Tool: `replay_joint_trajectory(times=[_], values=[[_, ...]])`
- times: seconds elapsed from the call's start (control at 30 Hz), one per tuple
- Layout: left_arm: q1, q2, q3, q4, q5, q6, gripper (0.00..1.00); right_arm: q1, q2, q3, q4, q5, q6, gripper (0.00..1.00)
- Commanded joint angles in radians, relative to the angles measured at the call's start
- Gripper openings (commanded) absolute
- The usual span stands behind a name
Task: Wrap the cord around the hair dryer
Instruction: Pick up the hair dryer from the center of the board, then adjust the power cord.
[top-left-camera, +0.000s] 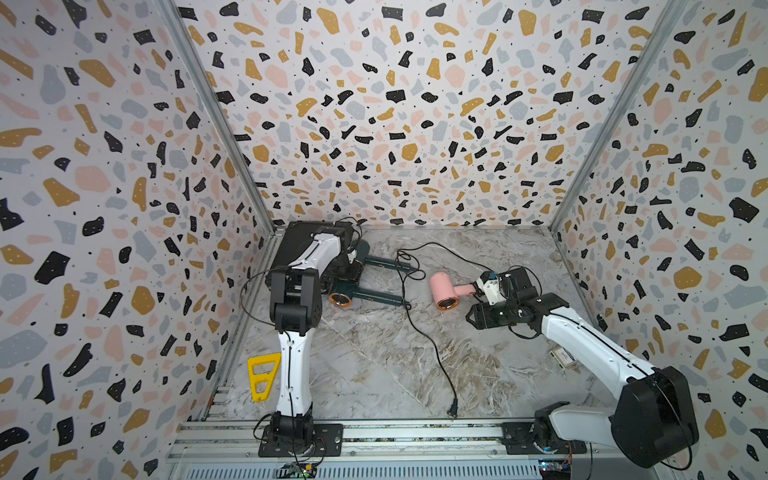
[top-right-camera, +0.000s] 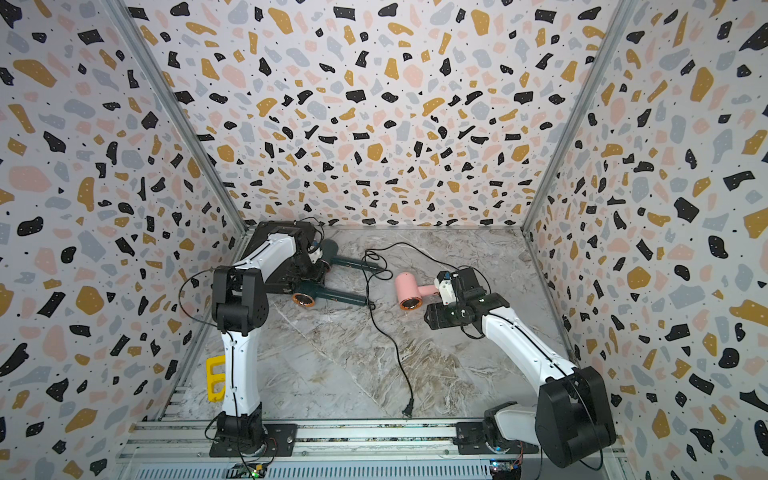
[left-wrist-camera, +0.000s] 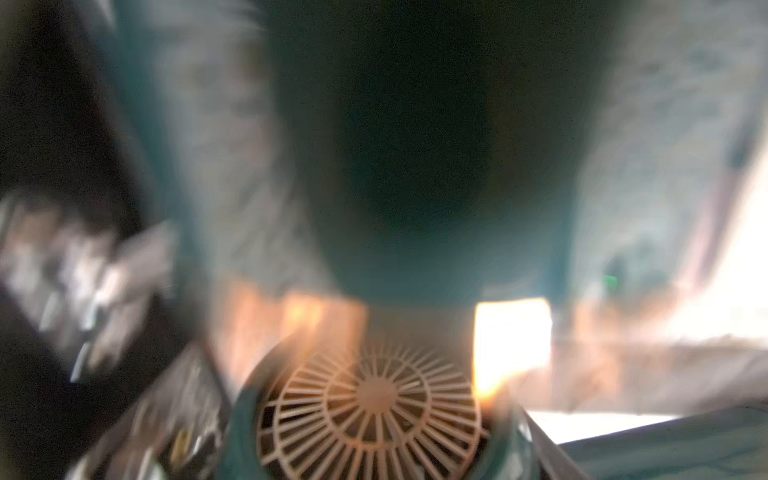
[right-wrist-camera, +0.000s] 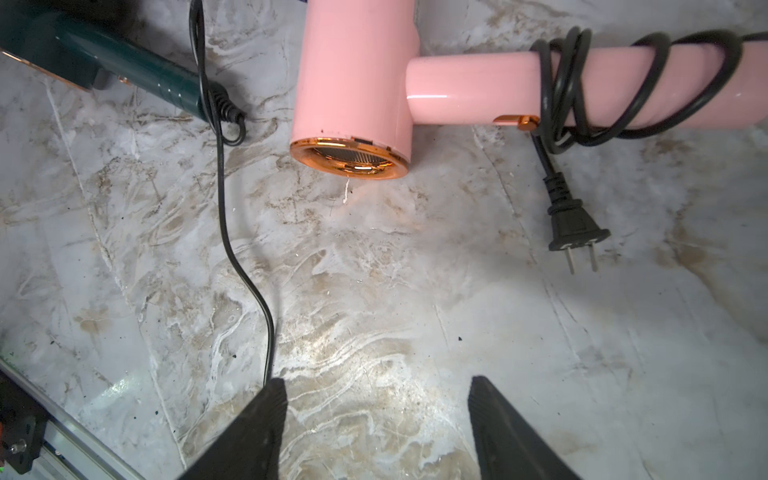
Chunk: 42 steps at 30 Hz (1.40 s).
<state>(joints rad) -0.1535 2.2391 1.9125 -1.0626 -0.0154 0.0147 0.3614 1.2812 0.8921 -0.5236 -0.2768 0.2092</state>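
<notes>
My left gripper (top-left-camera: 352, 268) is pushed in against the two green hair dryers (top-left-camera: 374, 294). Its wrist view is badly blurred: dark green plastic fills the space straight ahead of the jaws, and a round grille (left-wrist-camera: 374, 399) sits hard up close. I cannot tell from that whether those jaws are clamped or released. My right gripper (right-wrist-camera: 376, 384) hangs with its jaws spread and nothing between them.

Both green handles run straight away from the left jaws toward the right arm, so their long axes lie roughly along the line between my two grippers. The loose cord (right-wrist-camera: 223, 208) loops at the handle ends, well ahead of the right jaws. It then trails back to pass just beside one right fingertip (right-wrist-camera: 270, 399) and ends in a plug (top-left-camera: 453, 411) behind them. I can't tell which green dryer it belongs to.

The pink hair dryer (right-wrist-camera: 353, 83) lies ahead of the right jaws, its own cord already coiled on the handle.

As I read it, the left arm is nearer the dryer body and the right arm nearer the slack cord, so the right should do the winding.
</notes>
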Motion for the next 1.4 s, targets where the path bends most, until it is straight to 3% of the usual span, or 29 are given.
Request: replay_joint_trajectory(times=[0.0, 0.13, 0.33, 0.57, 0.9, 1.0, 1.13, 1.23, 1.37], values=[[-0.006, -0.157, 0.009, -0.095, -0.062, 0.013, 0.08, 0.01, 0.001, 0.04, -0.003, -0.044, 0.007, 0.7], [-0.006, -0.251, 0.023, -0.158, -0.089, 0.011, 0.0, 0.017, 0.004, 0.062, 0.02, -0.09, 0.006, 0.69], [-0.01, -0.336, 0.032, -0.247, -0.175, 0.012, 0.0, 0.032, 0.005, 0.091, 0.092, -0.231, 0.014, 0.68], [-0.012, -0.368, 0.023, -0.235, -0.1, 0.0, 0.0, 0.186, 0.094, 0.083, 0.263, -0.376, 0.005, 0.68], [-0.012, -0.39, 0.009, -0.219, -0.03, -0.002, 0.0, 0.33, 0.276, 0.051, 0.544, -0.295, 0.042, 0.66], [-0.012, -0.401, -0.007, -0.207, -0.022, -0.001, 0.0, 0.338, 0.3, 0.066, 0.584, -0.278, 0.053, 0.51], [-0.009, -0.404, -0.03, -0.192, -0.026, 0.002, 0.0, 0.338, 0.254, 0.103, 0.508, -0.185, -0.017, 0.0], [0.009, -0.417, -0.061, -0.178, -0.046, 0.006, 0.0, 0.302, 0.186, 0.151, 0.343, -0.042, -0.103, 0.0], [0.074, -0.442, -0.103, -0.137, -0.053, 0.01, 0.0, 0.162, 0.093, 0.213, 0.175, 0.087, -0.144, 0.0]])
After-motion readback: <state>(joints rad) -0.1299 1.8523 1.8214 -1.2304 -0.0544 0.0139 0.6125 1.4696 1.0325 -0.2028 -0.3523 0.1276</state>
